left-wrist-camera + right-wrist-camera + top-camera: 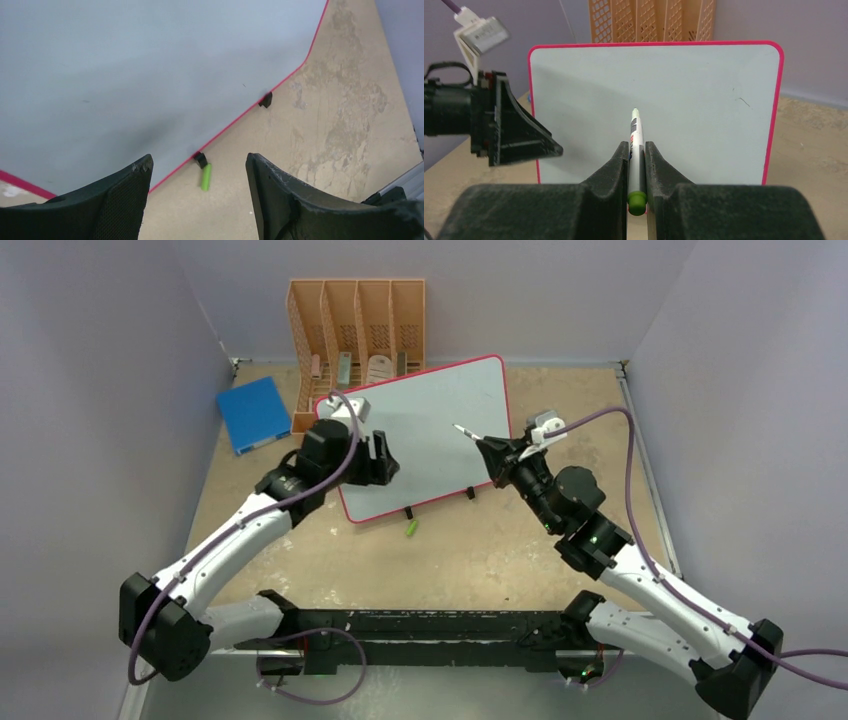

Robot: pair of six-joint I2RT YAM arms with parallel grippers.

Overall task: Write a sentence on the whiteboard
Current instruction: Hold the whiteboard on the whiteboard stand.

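**Pen raised before a white board**

Nearest you, the two arms reach out from the front edge of a worn tan table (pixel 480 560), its surface blotched with paler scuffs. A small green cap (pixel 411 528) lies loose on it, just in front of one of the board's black feet (pixel 408 512).

Your left tool (pixel 385 458) is released, jaws standing well apart with nothing between them, at the lower left part of the whiteboard (pixel 430 430). From these views you cannot tell whether it touches the board.

Your right tool (pixel 492 452) is clenched on a marker (pixel 466 431), green butt end toward the wrist and pale tip pointing at the board's right half. The tip sits well off the glossy face, not touching it.

The whiteboard stands mid-table on its two feet, its red-pink rim turned at an angle to the table's edges.

Just behind it is an orange lattice file rack (pixel 357 335), with a flat blue book (pixel 254 413) lying to the rack's left.

Plain lilac-grey walls (pixel 110 390) close the table in on three sides.
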